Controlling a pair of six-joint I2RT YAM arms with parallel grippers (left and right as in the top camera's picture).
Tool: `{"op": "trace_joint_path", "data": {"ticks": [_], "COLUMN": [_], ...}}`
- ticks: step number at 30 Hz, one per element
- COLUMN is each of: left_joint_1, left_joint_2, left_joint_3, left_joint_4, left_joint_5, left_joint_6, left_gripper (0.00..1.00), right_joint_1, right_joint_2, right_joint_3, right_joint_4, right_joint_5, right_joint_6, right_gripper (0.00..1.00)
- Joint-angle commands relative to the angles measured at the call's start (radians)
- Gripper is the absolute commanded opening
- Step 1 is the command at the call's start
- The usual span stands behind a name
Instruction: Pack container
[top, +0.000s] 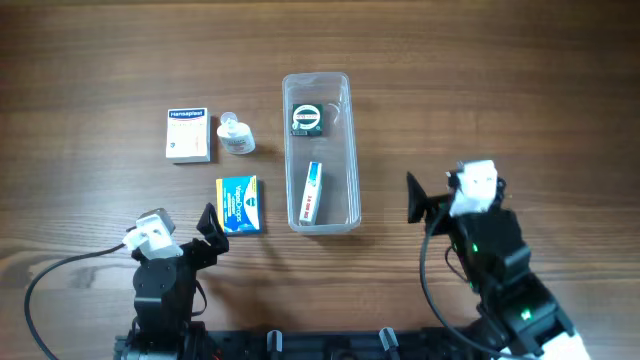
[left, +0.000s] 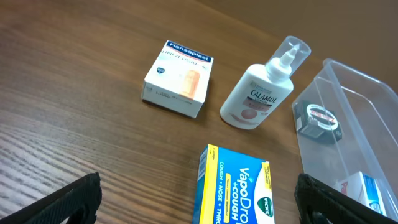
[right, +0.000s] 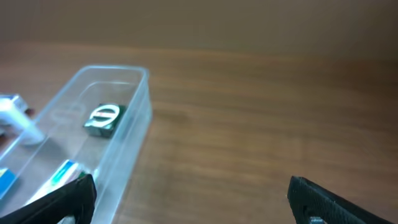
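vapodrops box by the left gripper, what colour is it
The VapoDrops box is blue with a yellow edge and white lettering, clearest in the left wrist view.

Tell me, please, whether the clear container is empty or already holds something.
Partly filled: the container holds a small dark packet and a slim box.

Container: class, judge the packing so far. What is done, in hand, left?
Done: a dark square item and a slim white box lie inside the container. In hand: nothing; left fingers and right fingers are open, empty. Left: Hansaplast box, Calamol bottle and blue VapoDrops box wait on the table.
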Motion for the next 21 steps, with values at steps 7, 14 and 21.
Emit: {"op": "trace_joint_path", "data": {"ticks": [7, 14, 21], "left_joint_1": [0.005, 0.005, 0.005], "left_joint_2": [-0.011, -0.011, -0.011], "left_joint_3": [-0.003, -0.003, -0.003], "left_joint_4": [0.003, 0.003, 0.003], "left_joint_5": [0.005, 0.005, 0.005], "left_joint_6": [0.012, 0.012, 0.012], "left_gripper": [1.0, 1.0, 1.0], "right_joint_1": [-0.231, -0.396, -0.441], "right_joint_2": [-0.265, -0.365, -0.439], "right_joint_3": [-0.223, -0.23, -0.23], "right_joint_4": [0.064, -0.079, -0.213], "right_joint_5": [-0.243, -0.356, -0.316], "right_joint_6": [-0.14, -0.157, -0.159], "right_gripper": [1.0, 1.0, 1.0]}}
